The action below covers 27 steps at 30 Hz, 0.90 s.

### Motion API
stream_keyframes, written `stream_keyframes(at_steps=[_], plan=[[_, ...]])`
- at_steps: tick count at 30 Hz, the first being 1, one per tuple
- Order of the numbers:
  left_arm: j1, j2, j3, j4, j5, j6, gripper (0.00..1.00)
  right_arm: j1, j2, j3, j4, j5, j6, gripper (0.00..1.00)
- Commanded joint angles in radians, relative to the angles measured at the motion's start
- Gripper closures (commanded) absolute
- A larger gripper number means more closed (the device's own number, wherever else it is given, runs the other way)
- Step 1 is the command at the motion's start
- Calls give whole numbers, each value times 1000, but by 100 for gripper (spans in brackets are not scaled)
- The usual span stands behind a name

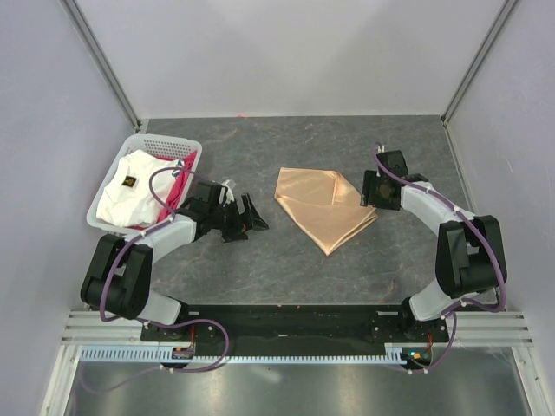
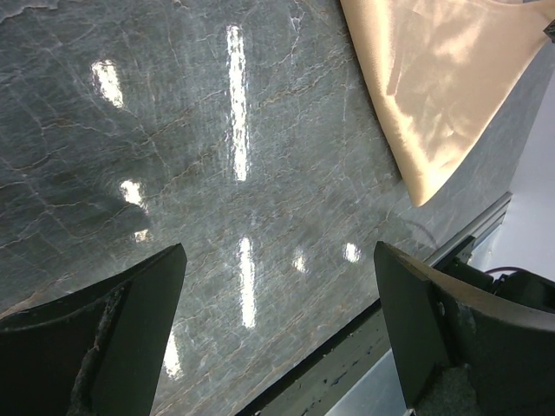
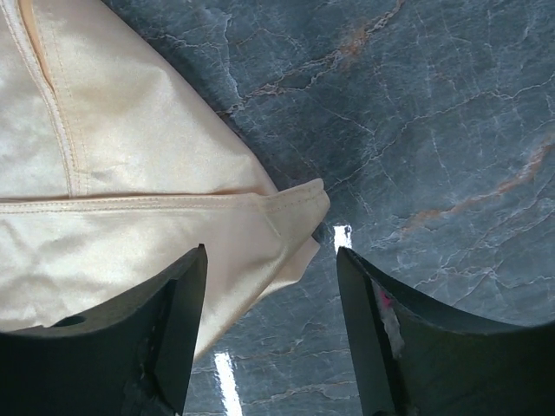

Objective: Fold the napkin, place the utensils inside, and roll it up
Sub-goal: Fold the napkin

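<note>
Napkin (image 1: 323,206) lies folded on the counter (image 1: 303,269) between your arms. Your right hand (image 1: 375,189) stands spread at its right corner, gripping nothing; only the right wrist view shows that corner at the gap. Your left hand (image 1: 247,221) gapes over the counter, apart from it. A white basket (image 1: 165,143) far left holds a white cloth (image 1: 130,195) and a pink-red cloth (image 1: 179,186).

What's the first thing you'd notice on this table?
The shiny peach-tan folded napkin lying mid-table on the dark marbled tabletop catches the eye first. The right gripper stands open over its right-hand corner, and a white plastic basket holding a white cloth and a pink-red cloth sits at the far left.
</note>
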Motion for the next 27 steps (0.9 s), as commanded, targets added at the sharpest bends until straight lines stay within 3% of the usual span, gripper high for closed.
stream_keyframes(at_steps=[1,9,19,27], plan=[[-3,-5,30,19,30,1,4,-7,-28,-1,-4,22,-15,29],[-18,23,50,51,19,-29,4,-50,-1,-23,2,-36,32,26],[-35,99,82,122,1,-90,4,-92,-4,-87,60,-162,63,45],[-66,265,185,212,-13,-137,6,-90,-6,-139,71,-173,92,53]])
